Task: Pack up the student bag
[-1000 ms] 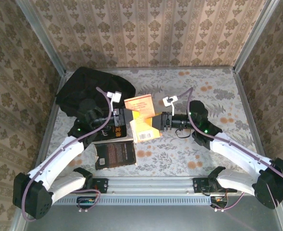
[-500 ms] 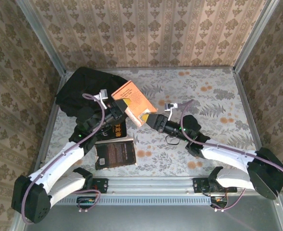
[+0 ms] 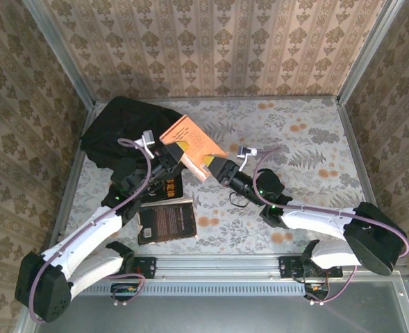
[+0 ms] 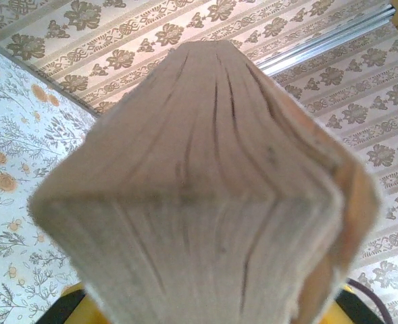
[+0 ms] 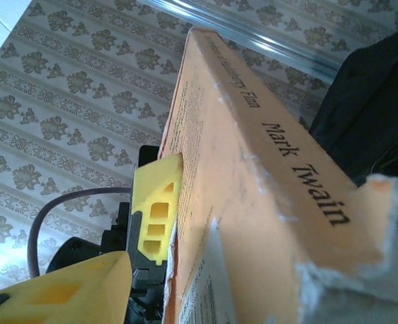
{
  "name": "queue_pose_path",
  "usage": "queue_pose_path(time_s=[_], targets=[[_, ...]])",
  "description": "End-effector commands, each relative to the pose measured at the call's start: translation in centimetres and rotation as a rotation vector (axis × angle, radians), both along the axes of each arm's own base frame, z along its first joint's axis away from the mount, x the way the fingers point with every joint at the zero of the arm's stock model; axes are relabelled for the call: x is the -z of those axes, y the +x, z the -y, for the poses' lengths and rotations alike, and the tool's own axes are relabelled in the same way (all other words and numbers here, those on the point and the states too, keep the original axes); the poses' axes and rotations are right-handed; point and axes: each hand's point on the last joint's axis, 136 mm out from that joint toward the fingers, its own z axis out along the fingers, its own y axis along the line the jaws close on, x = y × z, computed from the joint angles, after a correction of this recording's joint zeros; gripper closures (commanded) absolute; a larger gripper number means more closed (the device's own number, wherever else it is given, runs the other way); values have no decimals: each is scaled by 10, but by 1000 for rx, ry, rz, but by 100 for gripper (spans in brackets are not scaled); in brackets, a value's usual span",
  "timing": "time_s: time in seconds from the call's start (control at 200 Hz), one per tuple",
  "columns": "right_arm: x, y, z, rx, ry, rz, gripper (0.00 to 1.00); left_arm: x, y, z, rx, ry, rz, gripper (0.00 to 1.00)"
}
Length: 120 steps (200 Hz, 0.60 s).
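Student bag lies slumped at the far left corner of the table, black and soft, close to the papered wall.

Nearest me, 2 books rest flat on the left half of the table. The near dark book lies just beyond the arm bases. The second dark book, with yellow characters on it, lies just behind it and partly under the left arm.

Above that one, the left gripper has its fingers clamped on an orange book. It holds the book tilted and off the table, close by the right edge of the student bag. From the left wrist, the book's page edge looms right at the lens.

The right gripper meets the orange book at its near right corner. The spine reads Mark Twain, and that corner is torn and fluffy. 1 yellow right finger sits low beside the cover. I cannot tell whether the right fingers pinch the book or stand apart.
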Motion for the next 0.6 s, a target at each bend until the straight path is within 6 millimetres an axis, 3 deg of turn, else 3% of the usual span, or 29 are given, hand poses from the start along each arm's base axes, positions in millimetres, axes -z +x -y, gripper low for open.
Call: queue_pose_path(time_s=[0.0,0.08,0.185,0.265,0.41,0.595], targets=[[-29,4,0,16,89,41,50,-22,-7,-5,-4,-56,65,100],[-25,6,-1,16,94,31,61,-22,-6,-5,-6,-51,66,100],[-21,7,2,35,91,24,87,-18,-6,-3,-2,-23,57,100],[-13,10,8,68,68,8,100,-7,-5,-4,-11,41,27,97],[8,9,23,134,-59,-13,100,19,1,-17,-54,224,-25,56],[45,6,63,264,-332,-62,100,47,9,-38,-43,715,-19,42]])
